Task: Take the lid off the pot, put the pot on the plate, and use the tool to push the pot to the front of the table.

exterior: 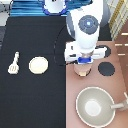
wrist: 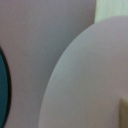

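- A large grey-beige sink basin sits on the brownish-pink stove panel toward the exterior view's bottom right, its faucet reaching over the rim from the right edge — it is well apart from the claw.
- A black burner lies on the same panel, just to the right of the claw and clear of the basin.
- The pot stands on the stove panel beside that burner, mostly hidden under the robot's hand; only a pale pink and reddish sliver shows below it.
- The lid fills much of the wrist view as a broad pale pink curve seen from close by, so it appears to be on the pot still.
- On the black tabletop, the cream-yellow plate lies bare at the exterior view's left of the stove, and the white spatula lies further left, apart from the plate.
- The arm reaches down from the exterior view's top, its white body upright over the stove's edge.
- The claw hangs directly above the pot — whether it is spread or closed I cannot tell.
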Robot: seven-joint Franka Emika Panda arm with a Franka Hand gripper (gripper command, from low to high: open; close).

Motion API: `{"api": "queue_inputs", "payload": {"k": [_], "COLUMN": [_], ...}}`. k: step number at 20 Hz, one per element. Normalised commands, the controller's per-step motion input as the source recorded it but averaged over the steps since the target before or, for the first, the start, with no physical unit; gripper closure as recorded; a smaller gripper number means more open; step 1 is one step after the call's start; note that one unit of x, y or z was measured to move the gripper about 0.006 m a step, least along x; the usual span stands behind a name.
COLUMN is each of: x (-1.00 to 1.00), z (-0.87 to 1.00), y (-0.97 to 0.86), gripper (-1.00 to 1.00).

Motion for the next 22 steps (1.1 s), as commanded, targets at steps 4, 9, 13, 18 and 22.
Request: {"api": "queue_inputs", "payload": {"k": [4, 9, 13, 18, 22], "x": [0.00, 0.02, 0.04, 0.10, 0.13], "z": [-0.14, -0.01, -0.08, -0.11, -0.13], "y": [0.22, 0.15, 0.10, 0.11, 0.08], "gripper": [1.00, 1.00, 1.00, 1.00, 1.00]}}
